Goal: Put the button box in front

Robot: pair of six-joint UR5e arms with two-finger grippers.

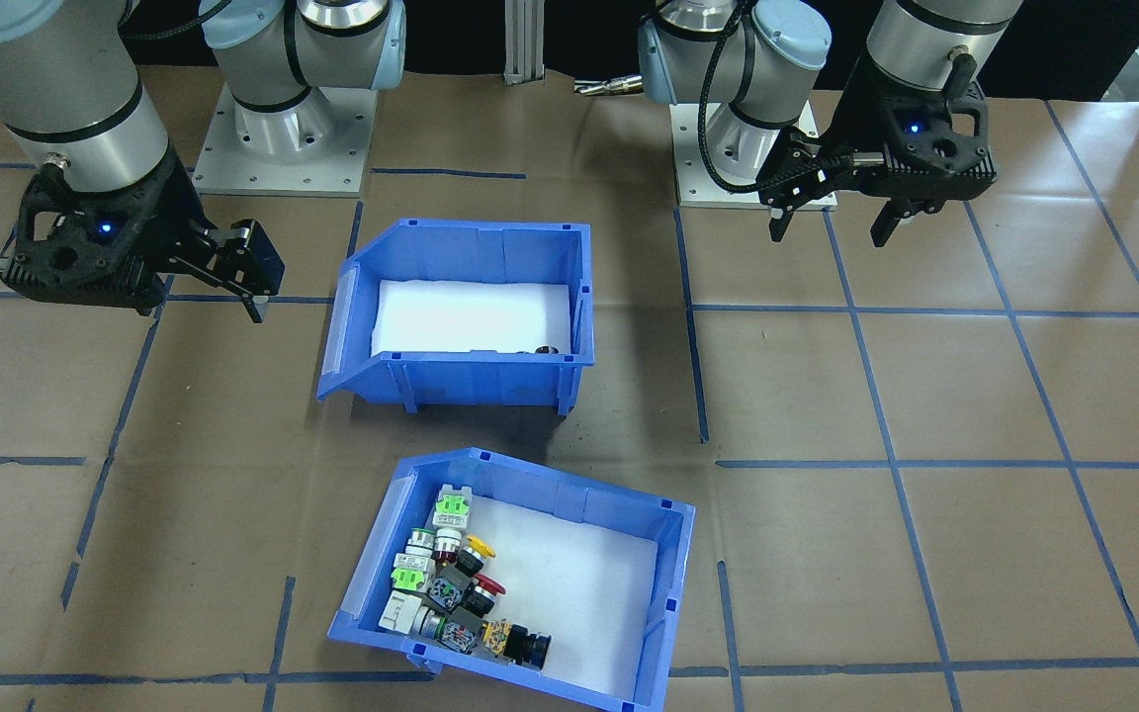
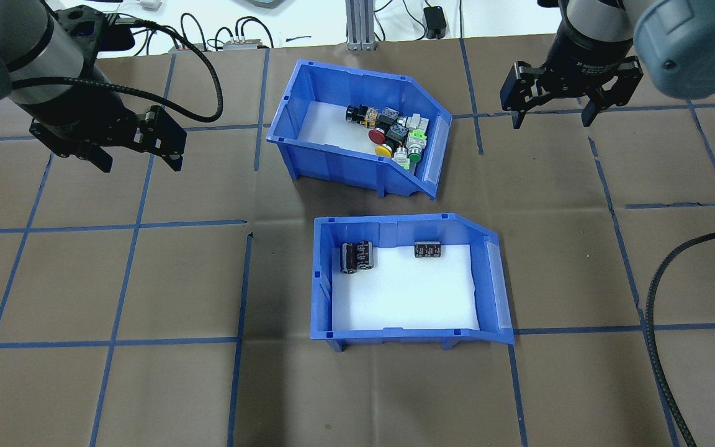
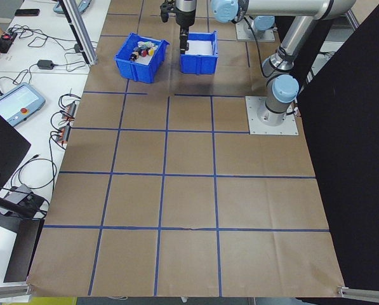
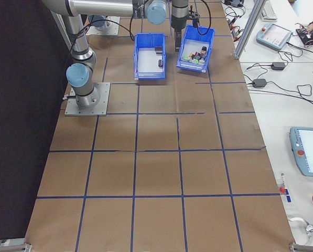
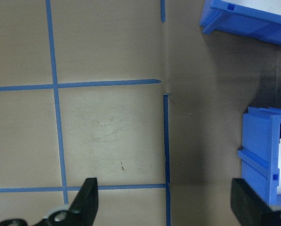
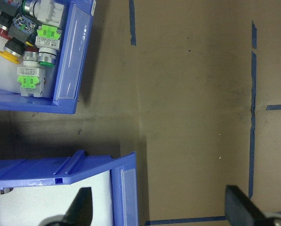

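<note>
The button box (image 2: 332, 160) is a blue bin with a white liner. It stands at an angle on the table's far side from the robot base. Its push-button switches (image 2: 395, 133) are bunched at one end and also show in the front-facing view as a cluster of switches (image 1: 451, 583) inside the box (image 1: 550, 489). My left gripper (image 2: 137, 158) hangs open over bare table, well left of the box, holding nothing. My right gripper (image 2: 551, 117) is open too, a short way right of the box. In the right wrist view the box's end wall (image 6: 69, 52) lies ahead of that gripper (image 6: 159, 209).
A second blue bin (image 2: 321, 279) with a few black cylinders (image 2: 356, 256) stands nearer the robot base, just in front of the button box. Brown paper with blue tape lines covers the table. A black cable (image 2: 661, 279) lies at the right edge.
</note>
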